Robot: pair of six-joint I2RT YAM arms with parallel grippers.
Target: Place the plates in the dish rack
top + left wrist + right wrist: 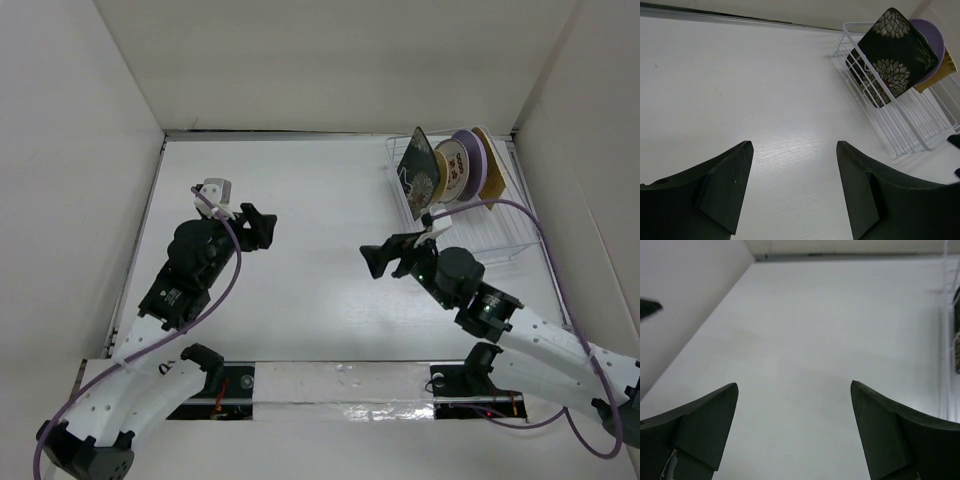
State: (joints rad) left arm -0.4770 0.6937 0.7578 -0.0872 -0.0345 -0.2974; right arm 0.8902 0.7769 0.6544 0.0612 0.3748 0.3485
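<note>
The white wire dish rack (505, 235) stands at the back right of the table. Several plates stand upright in it: a black square floral plate (418, 170), a pale round patterned plate (454, 172), a lilac round plate (471, 165) and a yellow one (491, 160). My left gripper (262, 225) hovers open and empty over the table's left-middle. My right gripper (385, 258) is open and empty just left of the rack. The left wrist view shows the left gripper (794, 145) facing the rack (910, 130), with the floral plate (895, 55) in front of the lilac plate (932, 37).
White walls close in the table on the left, back and right. In the right wrist view, bare tabletop lies under the right gripper (794, 385), the rack's wire edge (945, 340) is at the far right, and a dark tip of the left gripper (650, 307) shows at the left.
</note>
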